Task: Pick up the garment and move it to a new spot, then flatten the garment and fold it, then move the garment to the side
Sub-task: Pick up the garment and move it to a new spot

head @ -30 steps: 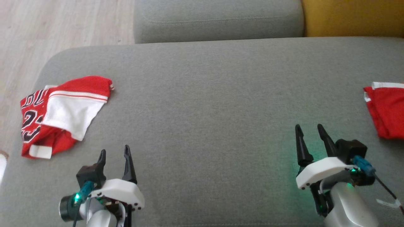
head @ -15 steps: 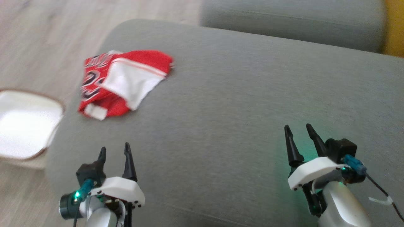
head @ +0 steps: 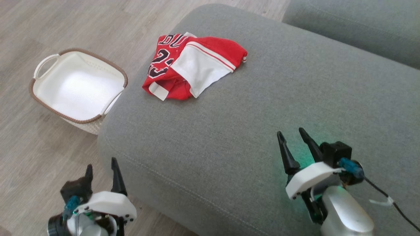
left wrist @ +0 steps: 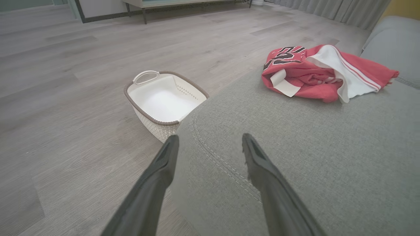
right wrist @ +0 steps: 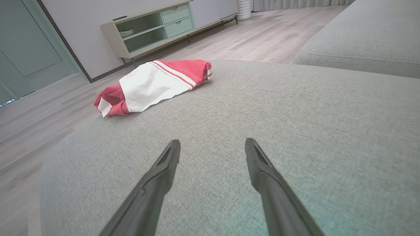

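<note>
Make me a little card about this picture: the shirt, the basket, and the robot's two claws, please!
garment: red and white jersey, crumpled, not folded
garment place: on the grey sofa cushion, near its far left corner
basket: white basket with a brown rim, on the floor beside the cushion
left gripper: left gripper open, holding nothing, by the cushion's near left edge
right gripper: right gripper open, holding nothing, above the cushion
touching the jersey: neither gripper

Home living room, sofa, sideboard
</note>
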Controlling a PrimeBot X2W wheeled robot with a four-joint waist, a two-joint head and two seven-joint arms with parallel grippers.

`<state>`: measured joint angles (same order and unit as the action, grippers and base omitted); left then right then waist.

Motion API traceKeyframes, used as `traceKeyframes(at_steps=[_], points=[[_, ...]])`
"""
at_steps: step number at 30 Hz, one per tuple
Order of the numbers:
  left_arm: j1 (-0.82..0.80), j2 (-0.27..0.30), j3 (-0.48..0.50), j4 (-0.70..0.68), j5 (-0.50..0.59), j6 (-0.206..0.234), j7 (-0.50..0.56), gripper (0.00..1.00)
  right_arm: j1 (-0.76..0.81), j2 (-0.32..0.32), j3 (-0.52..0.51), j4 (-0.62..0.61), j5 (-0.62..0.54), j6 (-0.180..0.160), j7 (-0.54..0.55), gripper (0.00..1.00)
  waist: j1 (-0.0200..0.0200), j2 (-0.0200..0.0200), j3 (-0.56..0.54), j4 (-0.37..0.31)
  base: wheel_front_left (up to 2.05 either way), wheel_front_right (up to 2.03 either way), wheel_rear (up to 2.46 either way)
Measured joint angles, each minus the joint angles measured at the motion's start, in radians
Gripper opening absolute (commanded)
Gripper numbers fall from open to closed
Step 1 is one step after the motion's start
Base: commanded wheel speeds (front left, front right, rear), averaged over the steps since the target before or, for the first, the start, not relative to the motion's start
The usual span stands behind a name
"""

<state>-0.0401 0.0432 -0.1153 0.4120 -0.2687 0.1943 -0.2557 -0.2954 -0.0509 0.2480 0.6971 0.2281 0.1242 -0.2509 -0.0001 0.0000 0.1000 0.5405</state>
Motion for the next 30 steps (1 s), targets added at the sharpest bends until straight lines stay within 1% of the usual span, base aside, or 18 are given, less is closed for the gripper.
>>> traceKeyframes(at_steps=[4, 6, 8, 12, 16, 20, 21, 25, 27, 30], points=[[-0.023, -0.005, 0.015, 0.020, -0.027, -0.036, 0.000, 1.00, -0.019, -0.001, 0.011, -0.001, -0.004, 0.000, 0.000, 1.00, 0.0000, 0.0000, 0.019, -0.003, 0.00, 0.00, 0.00], [-0.049, -0.004, 0.045, 0.048, -0.040, -0.052, 0.000, 1.00, -0.028, -0.001, 0.026, -0.009, -0.010, 0.000, 0.000, 1.00, 0.0000, 0.0000, 0.030, -0.020, 0.00, 0.00, 0.00], [-0.086, -0.004, 0.073, 0.074, -0.028, -0.071, 0.000, 1.00, -0.036, -0.001, 0.039, -0.015, -0.014, 0.000, 0.000, 1.00, 0.0000, 0.0000, 0.045, -0.042, 0.00, 0.00, 0.00], [-0.221, -0.003, 0.124, 0.118, 0.021, -0.119, 0.000, 1.00, -0.072, -0.002, 0.048, -0.043, -0.059, 0.000, 0.000, 1.00, 0.0001, 0.0000, 0.093, -0.092, 0.00, 0.00, 0.00], [-0.369, 0.009, 0.147, 0.157, 0.065, -0.156, 0.000, 1.00, -0.114, -0.006, 0.047, -0.080, -0.095, 0.000, 0.000, 1.00, 0.0002, 0.0000, 0.148, -0.146, 0.00, 0.00, 0.00], [-0.478, 0.037, 0.165, 0.236, 0.102, -0.176, 0.000, 1.00, -0.141, -0.026, 0.052, -0.114, -0.115, 0.000, 0.000, 1.00, 0.0003, 0.0000, 0.208, -0.205, 0.00, 0.00, 0.00], [-0.478, 0.037, 0.165, 0.236, 0.102, -0.176, 0.000, 1.00, -0.141, -0.026, 0.052, -0.114, -0.115, 0.000, 0.000, 1.00, 0.0003, 0.0000, 0.208, -0.205, 0.00, 0.00, 0.00], [-0.556, 0.074, 0.173, 0.328, 0.121, -0.197, 0.000, 1.00, -0.166, -0.033, 0.044, -0.146, -0.117, 0.000, 0.001, 1.00, 0.0003, 0.0000, 0.256, -0.268, 0.00, 0.00, 0.00], [-0.593, 0.086, 0.185, 0.377, 0.122, -0.223, 0.000, 1.00, -0.174, -0.037, 0.048, -0.163, -0.130, 0.000, 0.001, 1.00, 0.0003, 0.0000, 0.278, -0.299, 0.00, 0.00, 0.00], [-0.642, 0.099, 0.212, 0.474, 0.108, -0.221, 0.000, 1.00, -0.184, -0.041, 0.049, -0.173, -0.134, 0.000, 0.002, 1.00, 0.0003, 0.0000, 0.304, -0.342, 0.00, 0.00, 0.00]])
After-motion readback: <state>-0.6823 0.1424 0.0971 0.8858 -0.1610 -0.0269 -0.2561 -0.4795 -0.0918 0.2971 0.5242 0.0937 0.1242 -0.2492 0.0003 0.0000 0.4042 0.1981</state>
